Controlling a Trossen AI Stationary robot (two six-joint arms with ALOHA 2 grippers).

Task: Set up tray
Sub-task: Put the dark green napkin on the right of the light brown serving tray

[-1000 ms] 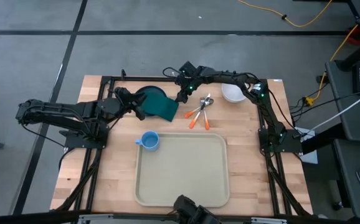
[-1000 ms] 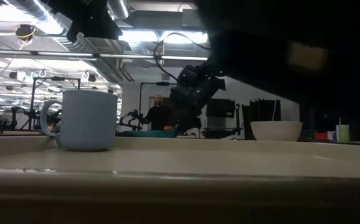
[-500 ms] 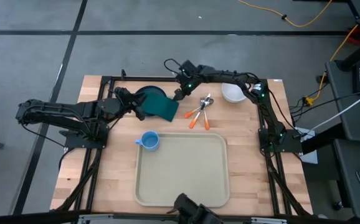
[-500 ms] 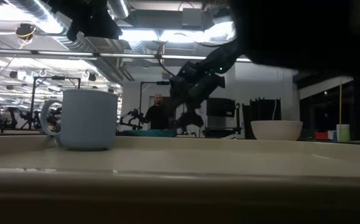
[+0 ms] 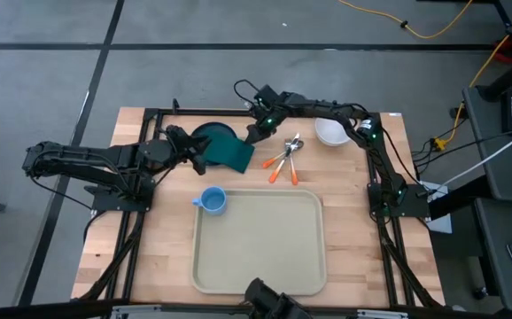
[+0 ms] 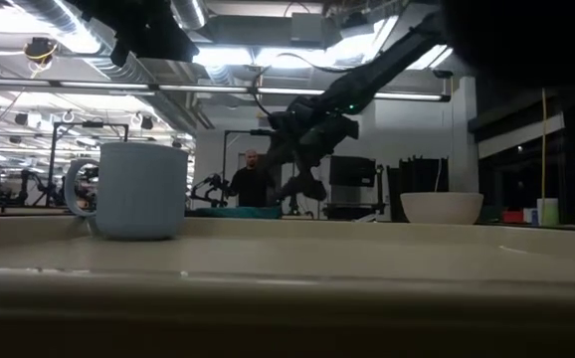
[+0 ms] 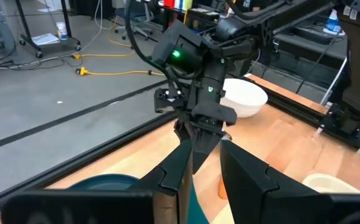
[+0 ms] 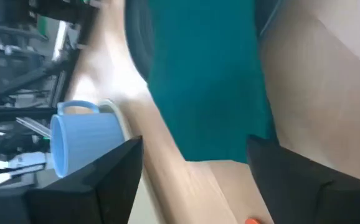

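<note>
Lying at the near tabletop edge, the tray (image 5: pixel 258 241) holds only the mug. The right gripper (image 5: pixel 252 135) is drawing up away from the napkin, jaws released; the left gripper (image 5: pixel 197 159), jaws narrowly parted, grasps nothing.

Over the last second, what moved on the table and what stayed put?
Only the right gripper moved: it rose a little and tilted up, away from the dark green napkin, jaws open, holding nothing. The left gripper, the light blue mug, the white bowl and the beige plastic tray stayed.
</note>
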